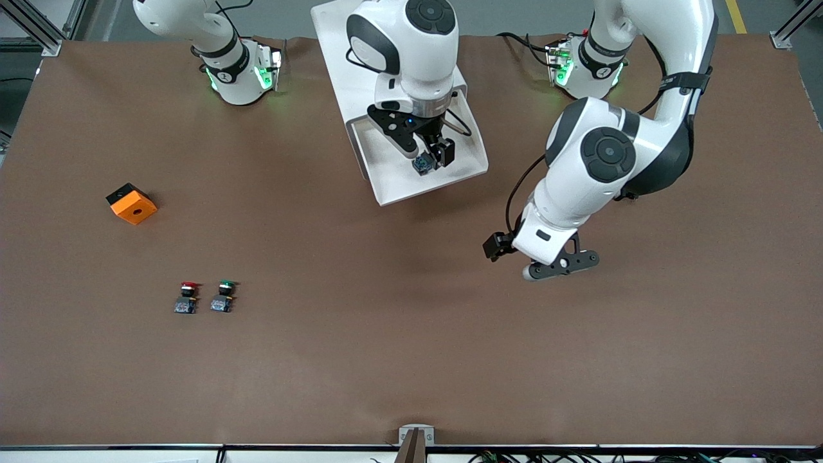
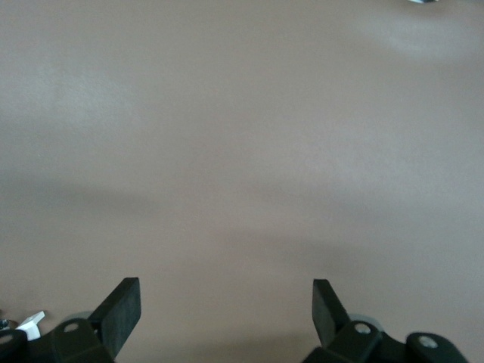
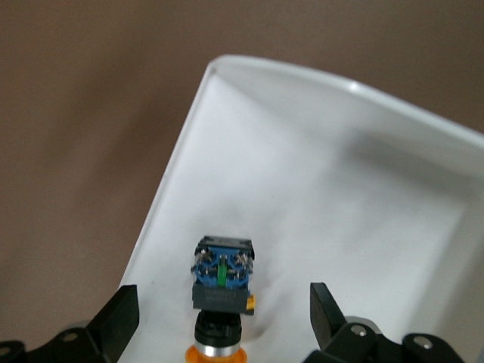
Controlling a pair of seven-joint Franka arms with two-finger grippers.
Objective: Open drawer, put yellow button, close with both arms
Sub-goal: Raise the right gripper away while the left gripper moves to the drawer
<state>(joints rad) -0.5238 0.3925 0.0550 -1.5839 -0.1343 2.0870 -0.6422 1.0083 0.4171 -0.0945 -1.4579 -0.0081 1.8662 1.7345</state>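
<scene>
The drawer [image 1: 392, 186] stands pulled out of the white cabinet [image 1: 337, 58], toward the front camera. The yellow button [image 1: 421, 165] lies on its side on the drawer's white floor [image 3: 340, 227], near the rim. In the right wrist view the button [image 3: 221, 276] shows its blue-grey base, black neck and orange-yellow cap. My right gripper [image 1: 431, 156] is over the drawer, open [image 3: 223, 302], with its fingers on either side of the button and apart from it. My left gripper [image 1: 559, 265] is open [image 2: 227, 310] and empty over bare table, toward the left arm's end.
A red-capped button [image 1: 187, 297] and a green-capped button [image 1: 223, 296] stand side by side on the brown table toward the right arm's end. An orange and black block [image 1: 132, 204] lies farther from the front camera than they do.
</scene>
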